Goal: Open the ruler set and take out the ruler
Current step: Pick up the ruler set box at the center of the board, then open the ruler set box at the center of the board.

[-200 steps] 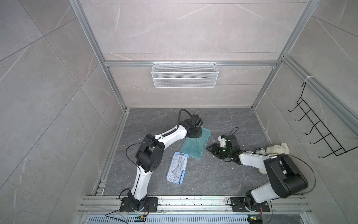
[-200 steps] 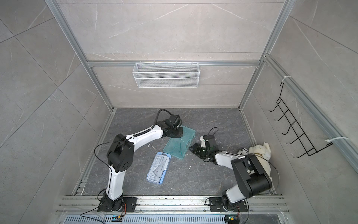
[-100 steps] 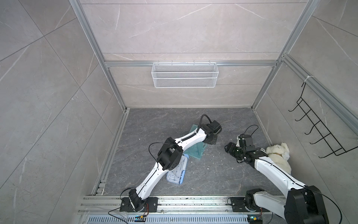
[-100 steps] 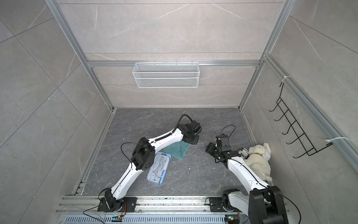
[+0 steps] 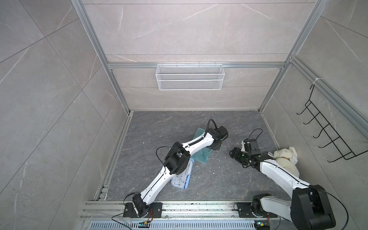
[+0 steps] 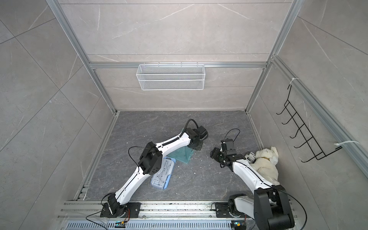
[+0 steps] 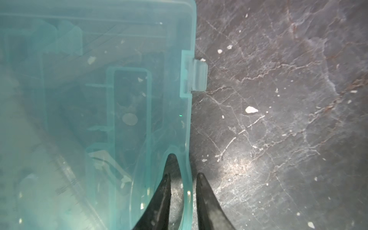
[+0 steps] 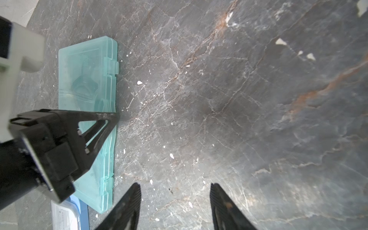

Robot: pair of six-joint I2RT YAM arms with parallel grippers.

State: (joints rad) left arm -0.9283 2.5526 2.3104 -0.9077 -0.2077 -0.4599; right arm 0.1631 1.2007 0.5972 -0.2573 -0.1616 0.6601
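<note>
Nine entries I am logging from the remote desk, largest first.

1. Dark grey veined stone floor (image 5: 159, 139): is carrying every loose item below.
2. White wire-mesh basket (image 5: 189, 79): is hanging from the back wall rail.
3. Black wire hook rack (image 5: 326, 137): is hanging on the side wall by the right arm.
4. Left gripper (image 7: 184, 175): is reaching to the latch-side rim of item 7, about midway between the latches. Its jaws are standing narrowly apart and straddling that rim, one finger over the lid, one outside. I am unable to tell whether they are pinching it.
5. Right gripper (image 8: 175, 186): is hovering over bare floor beside item 7, jaws spread wide, nothing between them.
6. White plush toy (image 5: 286, 159): is lying against the right arm.
7. Translucent teal plastic case (image 8: 87, 65): the ruler set, is lying mid-floor with its lid closed. Ruler graduations (image 7: 67, 175) are showing faintly through the lid.
8. Clear flat case with blue edge (image 5: 183, 179): is lying just beside item 7, partly under the left arm.
9. White crumbs (image 7: 251, 109): are lying scattered about.
</note>
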